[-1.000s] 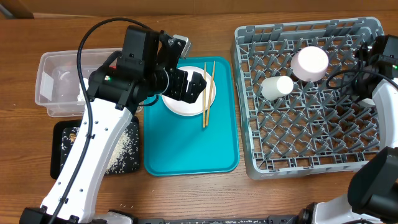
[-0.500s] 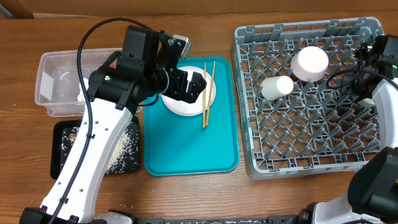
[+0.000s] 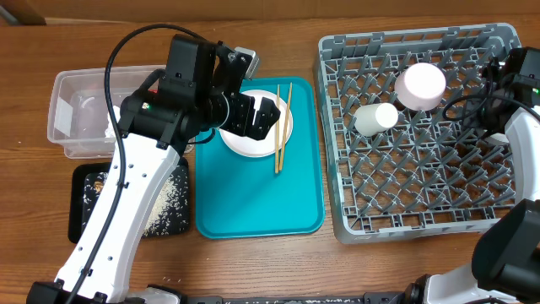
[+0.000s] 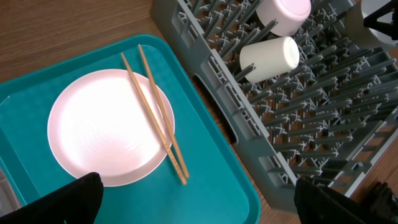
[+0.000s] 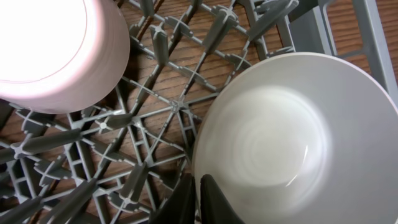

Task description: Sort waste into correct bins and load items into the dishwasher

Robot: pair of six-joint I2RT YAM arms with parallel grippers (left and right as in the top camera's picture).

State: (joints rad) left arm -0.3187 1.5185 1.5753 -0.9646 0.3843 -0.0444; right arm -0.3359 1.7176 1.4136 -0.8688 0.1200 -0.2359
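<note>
The pale pink plate [image 3: 251, 142] lies on the teal tray with two wooden chopsticks [image 3: 280, 135] across its right edge; both also show in the left wrist view, plate [image 4: 106, 130] and chopsticks [image 4: 158, 118]. My left gripper [image 3: 261, 114] hovers open and empty over the plate, its fingers wide apart [image 4: 199, 205]. In the grey rack [image 3: 422, 186] the white cup [image 3: 375, 118] lies on its side and the pink bowl [image 3: 421, 86] sits upside down. My right gripper [image 5: 199, 199] is shut on the rim of the grey bowl [image 5: 280, 137] at the rack's far right, beside the pink bowl [image 5: 50, 50].
The teal tray [image 3: 253, 198] lies between the bins and the rack. The clear tub [image 3: 76, 114] stands at the far left, the black tray [image 3: 164, 211] with rice-like crumbs in front of it. My left arm hides parts of both.
</note>
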